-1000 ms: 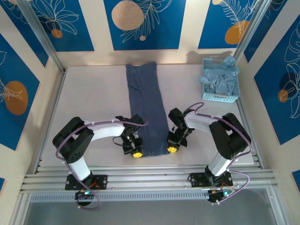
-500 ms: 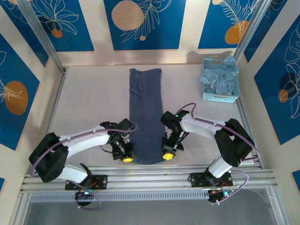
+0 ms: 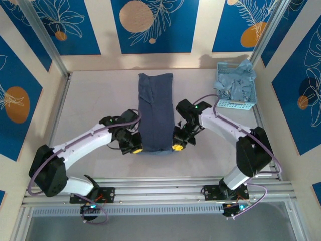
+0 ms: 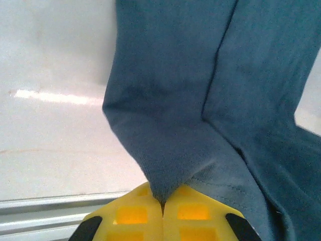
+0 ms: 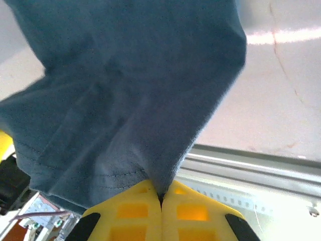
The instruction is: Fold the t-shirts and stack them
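A dark slate-blue t-shirt (image 3: 155, 113), folded into a long strip, lies down the middle of the table. Its near end is lifted and carried back over itself. My left gripper (image 3: 136, 148) is shut on the near left corner of that shirt (image 4: 165, 165), the cloth pinched between its yellow fingers (image 4: 131, 215). At the near right corner my right gripper (image 3: 176, 146) is likewise shut on the t-shirt (image 5: 125, 110). Paler blue-grey t-shirts (image 3: 235, 83) are heaped in the basket at the back right.
The light blue perforated basket (image 3: 235, 104) stands at the back right corner. Metal rails (image 3: 160, 191) run along the near edge by the arm bases. Patterned blue and cream walls close in the table on three sides.
Both grippers have moved away from the near edge toward the back, carrying the shirt's near end with them. The visible strip has grown shorter and doubled at the front.
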